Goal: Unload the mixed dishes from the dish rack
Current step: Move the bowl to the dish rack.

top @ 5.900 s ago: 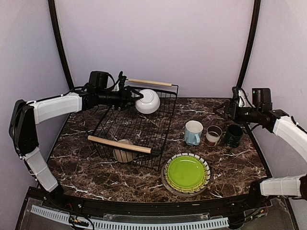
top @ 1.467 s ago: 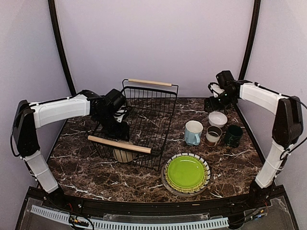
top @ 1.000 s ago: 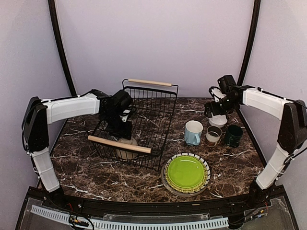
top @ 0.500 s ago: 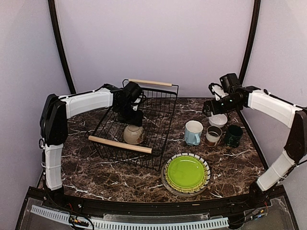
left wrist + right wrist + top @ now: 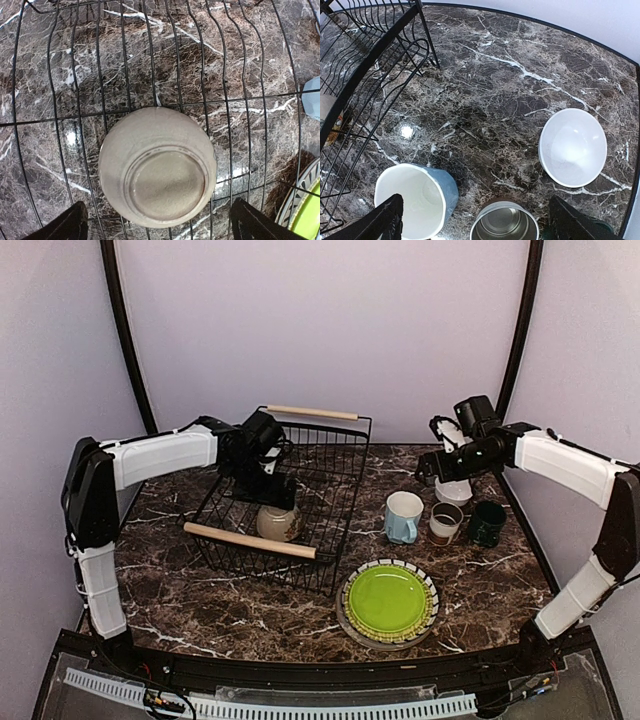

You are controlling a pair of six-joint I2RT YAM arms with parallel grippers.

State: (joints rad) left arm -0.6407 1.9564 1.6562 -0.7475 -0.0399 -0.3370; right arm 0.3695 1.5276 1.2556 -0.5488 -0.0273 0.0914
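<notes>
Since a moment ago the left gripper [image 5: 162,226] has spread its fingers wide apart. It now hovers empty over the round cream stoneware bowl [image 5: 157,167]. The bowl lies upside down inside the large black wire dish rack [image 5: 250,540], toward six o'clock by the near wooden handle. A clean lift probably means straddling the bowl's sides at three and nine o'clock, low down, before closing. The right gripper [image 5: 477,219] hangs open and empty.

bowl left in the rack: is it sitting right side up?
No. In the left wrist view the cream bowl lies upside down on the wires of the dish rack, its foot ring facing the camera.
</notes>
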